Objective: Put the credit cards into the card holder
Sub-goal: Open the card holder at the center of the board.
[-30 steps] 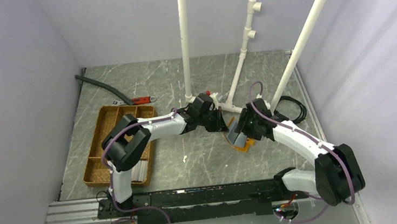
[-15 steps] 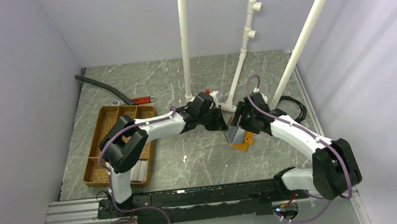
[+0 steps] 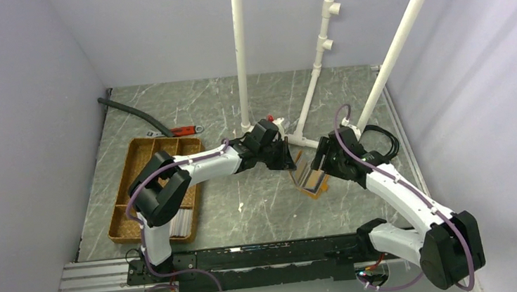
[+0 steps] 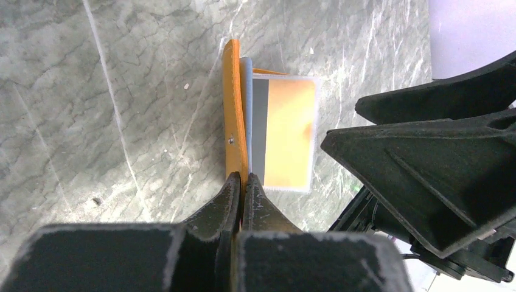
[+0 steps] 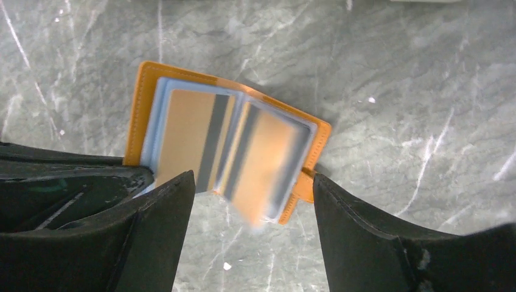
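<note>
Grey marbled table: matte, hard, flat. Brown woven tray sits at its left side, rectangular, divided into compartments. White pipes stand at the back, smooth and round. Both arms meet mid-table over the card holder.

It is orange-tan and leather-like, with a stitched edge and rounded corners. It lies open on the table with one cover lifted upright. The left gripper is clamped tight on that raised cover's edge, propping the thing open like a book. The right gripper hangs just above the holder with its fingers spread wide. Nothing sits between them.

Inside are the credit cards: thin, stiff, glossy rectangles with a dark stripe, tucked in clear plastic sleeves. One sleeve leaf is motion-blurred in the right wrist view, so its exact pose is unclear.

Step, as I judge it: a card looks seated, the right arm is unloaded, and the left is doing the hold-open job. If any cards remain, the next move likely calls for the right arm to fetch one. That means pinching it by a thin edge, then sliding it flat into a slippery sleeve mouth. The left grip must not slacken. The floppy sleeves could buckle or fold shut.
</note>
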You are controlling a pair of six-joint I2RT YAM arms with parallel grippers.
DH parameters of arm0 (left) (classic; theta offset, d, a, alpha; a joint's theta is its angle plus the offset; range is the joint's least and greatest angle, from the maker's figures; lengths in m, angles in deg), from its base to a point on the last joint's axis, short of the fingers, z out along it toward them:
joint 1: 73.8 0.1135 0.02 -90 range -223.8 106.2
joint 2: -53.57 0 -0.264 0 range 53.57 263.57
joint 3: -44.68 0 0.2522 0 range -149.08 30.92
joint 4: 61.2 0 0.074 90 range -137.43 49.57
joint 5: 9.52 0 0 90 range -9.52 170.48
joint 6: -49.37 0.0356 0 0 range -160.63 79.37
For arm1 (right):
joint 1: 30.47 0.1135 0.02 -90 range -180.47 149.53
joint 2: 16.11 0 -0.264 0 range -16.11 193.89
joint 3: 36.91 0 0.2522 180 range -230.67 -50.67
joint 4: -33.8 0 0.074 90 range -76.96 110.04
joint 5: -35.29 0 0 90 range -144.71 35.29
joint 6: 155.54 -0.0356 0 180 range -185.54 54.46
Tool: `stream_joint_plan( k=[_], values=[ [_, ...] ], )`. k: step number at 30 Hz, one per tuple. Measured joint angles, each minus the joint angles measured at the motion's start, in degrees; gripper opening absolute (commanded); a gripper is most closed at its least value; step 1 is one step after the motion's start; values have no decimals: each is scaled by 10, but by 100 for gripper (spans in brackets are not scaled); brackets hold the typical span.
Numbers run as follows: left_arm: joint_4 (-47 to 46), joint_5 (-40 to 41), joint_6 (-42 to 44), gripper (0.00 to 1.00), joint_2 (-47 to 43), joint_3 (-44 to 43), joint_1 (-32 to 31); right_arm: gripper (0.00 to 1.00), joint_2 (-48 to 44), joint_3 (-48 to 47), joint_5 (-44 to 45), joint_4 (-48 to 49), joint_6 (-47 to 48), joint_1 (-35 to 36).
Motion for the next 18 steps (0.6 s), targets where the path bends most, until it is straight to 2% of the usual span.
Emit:
stream_joint_plan(
  k=[11,18],
  values=[
    [-1,-1,0,0,0,-4,0,76,102,-33,-68,55,8,4],
    [0,-3,0,0,0,-4,1,77,119,-33,-82,84,8,5]
  ],
)
